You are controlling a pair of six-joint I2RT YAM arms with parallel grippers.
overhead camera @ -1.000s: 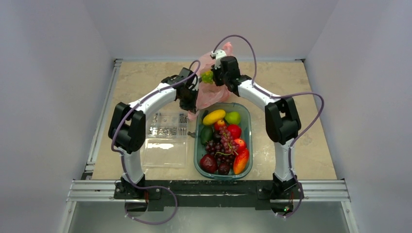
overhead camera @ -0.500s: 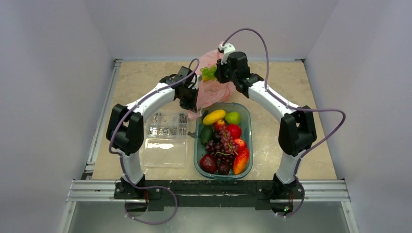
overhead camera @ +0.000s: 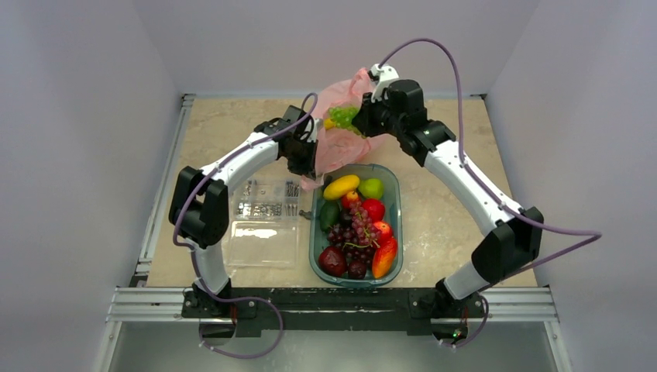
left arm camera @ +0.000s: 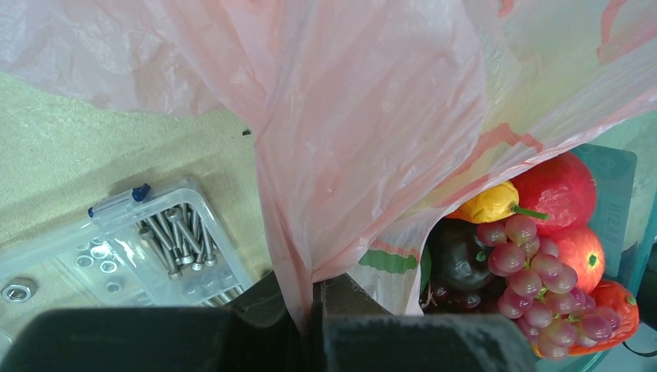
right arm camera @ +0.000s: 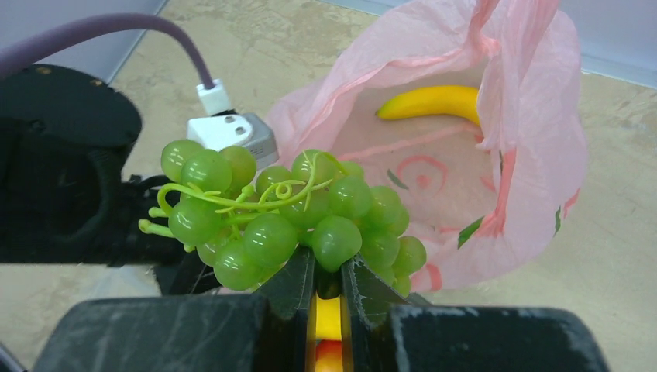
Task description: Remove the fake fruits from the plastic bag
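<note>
The pink plastic bag (overhead camera: 341,143) stands open at the back of the table, behind the green tray (overhead camera: 393,190). My left gripper (overhead camera: 307,159) is shut on a fold of the bag (left arm camera: 310,256) and holds it up. My right gripper (overhead camera: 358,120) is shut on the green grape bunch (right arm camera: 287,213), lifted above the bag's mouth (right arm camera: 465,155). It shows green in the top view (overhead camera: 342,116). A yellow banana (right arm camera: 430,101) lies inside the bag. The tray holds a red apple (overhead camera: 373,209), an orange-red mango (overhead camera: 384,256) and a dark plum (overhead camera: 332,261).
The tray also holds a stubby yellow fruit (overhead camera: 341,186), a green apple (overhead camera: 371,187) and a dark purple grape bunch (overhead camera: 355,231). A clear plastic box of screws (overhead camera: 266,221) lies left of the tray. White walls enclose the table.
My right gripper has lifted the green grape bunch up and to the right, out of the bag's mouth. The right arm has stretched out. The left gripper has kept its hold on the bag.
</note>
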